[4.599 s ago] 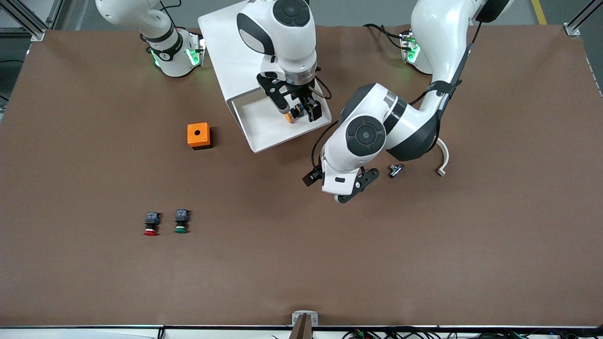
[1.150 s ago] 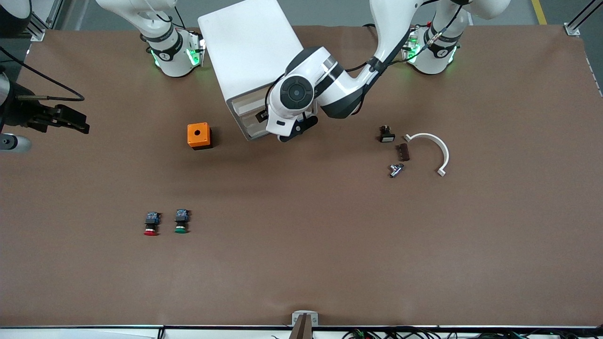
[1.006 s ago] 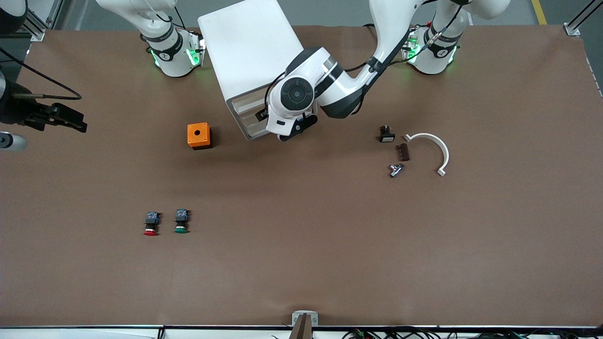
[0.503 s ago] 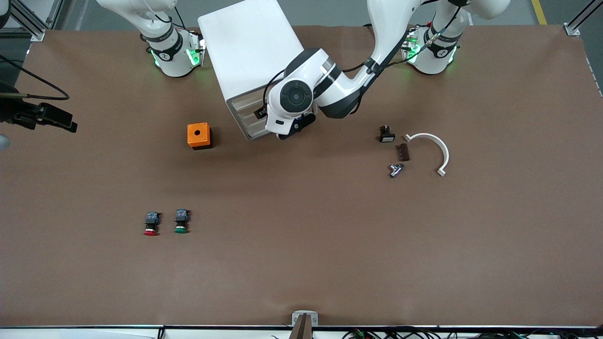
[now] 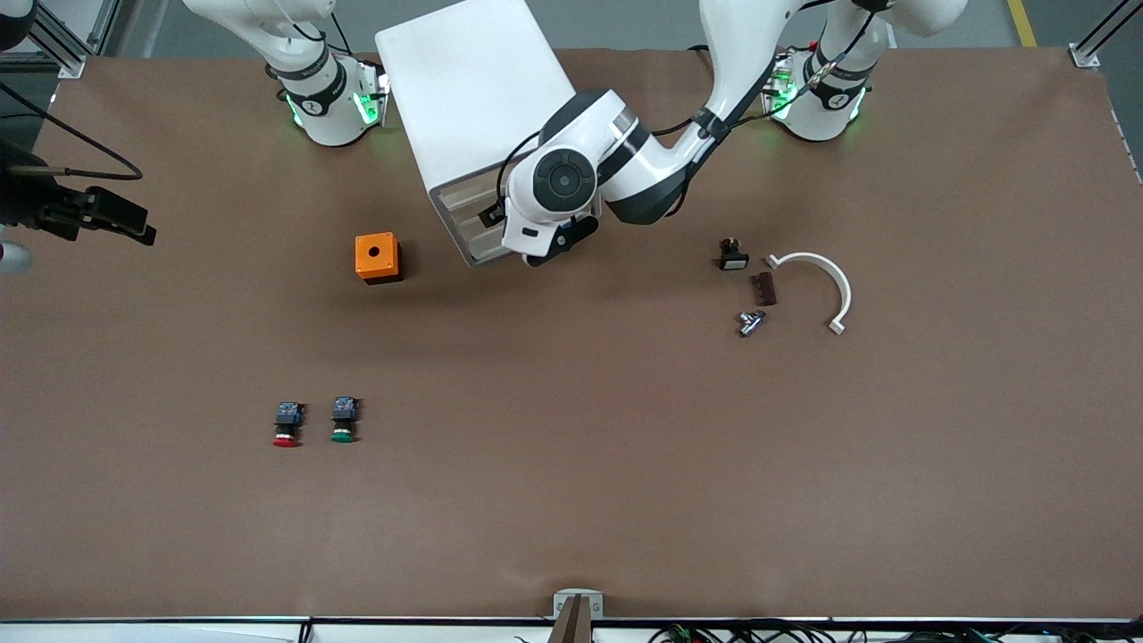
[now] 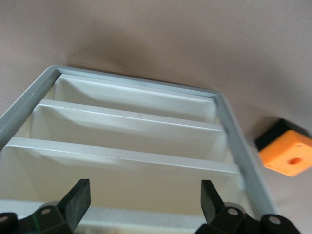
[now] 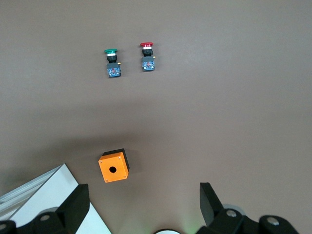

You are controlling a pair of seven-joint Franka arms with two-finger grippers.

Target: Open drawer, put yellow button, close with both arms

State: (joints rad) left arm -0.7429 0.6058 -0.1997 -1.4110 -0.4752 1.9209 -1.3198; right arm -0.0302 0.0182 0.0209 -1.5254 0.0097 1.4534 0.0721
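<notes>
The right end effector [image 5: 134, 225] hangs with fingers spread over the right arm's end of the surface [image 5: 571, 500], well apart from the red-capped button [image 5: 286, 427] and green-capped button [image 5: 343, 421] lying side by side nearest the front camera. The orange box [image 5: 377, 257] sits beside the white cabinet [image 5: 473, 80]. The drawer [image 5: 466, 187] appears pushed in, and the left end effector [image 6: 145, 190] hovers in front of it, fingers apart and empty; the yellow button is out of sight.

A robotics lab: two table-mounted arms [image 5: 625, 170], brown-covered bench [image 5: 625, 464], aluminium framing [image 5: 1094, 40].
</notes>
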